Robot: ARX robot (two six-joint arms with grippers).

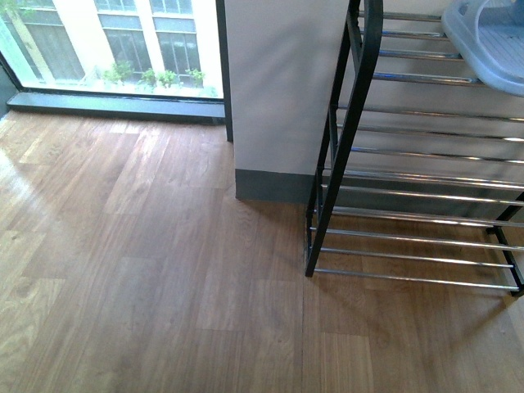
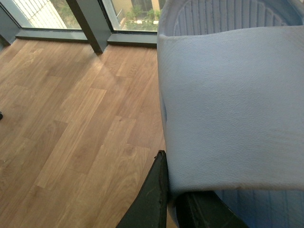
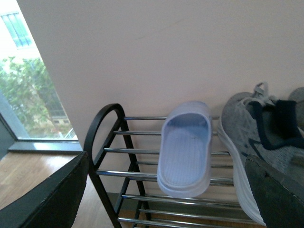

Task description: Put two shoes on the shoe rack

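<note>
Item one: the tall black metal-framed shoe rack (image 1: 352,123) with thin chrome bars, which you find on the right of the front view, standing on the brown wood-plank floor (image 1: 147,270) against a pale wall (image 1: 282,90). Its lower tiers are bare bars there.

Item two: a pale blue moulded slide (image 1: 487,41), in the upper right corner of the front view, lying on the rack's top tier. In the right wrist view you see the same slide (image 3: 185,152) at the centre, sole down across the chrome bars, beside the curved black side top.

Item three: a grey knit lace-up sneaker (image 3: 251,142) with white sole and navy lining, at the right of the right wrist view, on the same tier just beside that slide.

Item four: a second pale blue slide (image 2: 228,104), filling the right half of the left wrist view. Your left gripper (image 2: 173,202) is clamped on its strap at the lower centre, above the plank floor.

Item five: your right gripper (image 3: 166,199), its dark fingers (image 3: 52,194) at the lower corners of its own view, spread wide and holding nothing.
</note>
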